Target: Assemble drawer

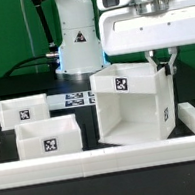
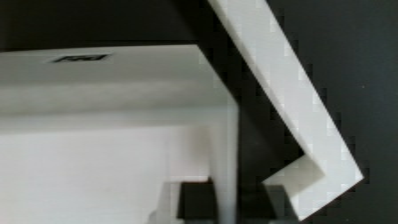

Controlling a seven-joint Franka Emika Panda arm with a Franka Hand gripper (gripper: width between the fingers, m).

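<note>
The drawer casing (image 1: 132,105), a tall white box with a tag on top, stands at the exterior view's right with its open side toward the camera. My gripper (image 1: 162,66) comes down from above onto the top edge of its right wall. In the wrist view the thin wall (image 2: 235,130) runs between my two dark fingers (image 2: 201,200), which press it from both sides; my gripper (image 2: 231,197) is shut on it. Two open-top trays, one (image 1: 22,112) behind the other (image 1: 48,136), stand side by side at the exterior view's left, apart from the casing.
A long low white border rail (image 1: 105,163) runs along the front and up the right side (image 2: 285,90). The marker board (image 1: 77,96) lies flat behind the trays. The robot base (image 1: 77,38) stands at the back.
</note>
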